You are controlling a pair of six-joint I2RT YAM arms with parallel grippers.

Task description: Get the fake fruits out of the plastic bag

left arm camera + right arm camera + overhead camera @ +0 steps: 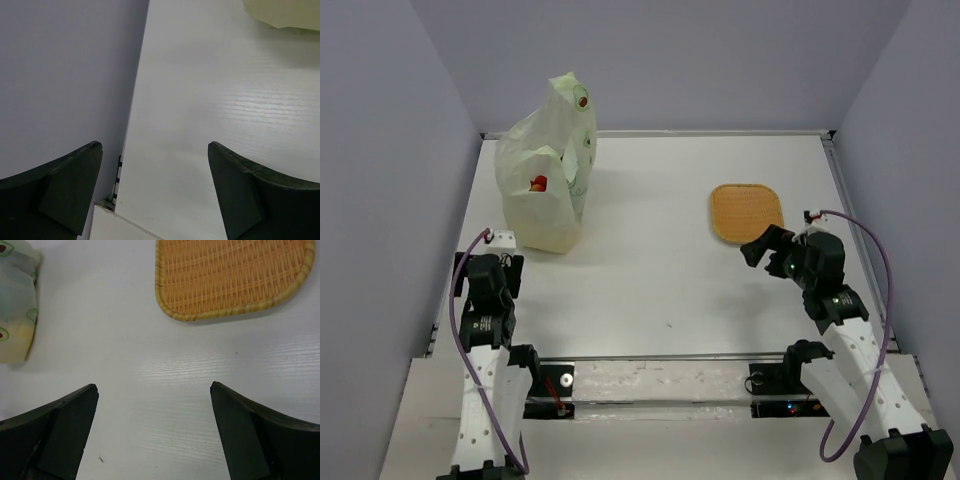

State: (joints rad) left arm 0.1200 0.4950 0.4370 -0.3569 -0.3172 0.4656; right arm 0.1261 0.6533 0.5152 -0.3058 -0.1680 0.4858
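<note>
The pale green-white plastic bag (548,165) stands bunched upright at the table's back left. A small red spot shows through its side; a red fake fruit is partly visible in its opening. A corner of the bag shows in the left wrist view (282,12) and its edge in the right wrist view (16,300). My left gripper (500,268) is open and empty, near the table's left edge, in front of the bag. My right gripper (763,246) is open and empty, just in front of the orange woven mat (747,211).
The woven mat (230,275) lies flat at the right middle of the white table (660,270). Grey walls enclose the left, back and right. The left wall (65,75) is close beside my left gripper.
</note>
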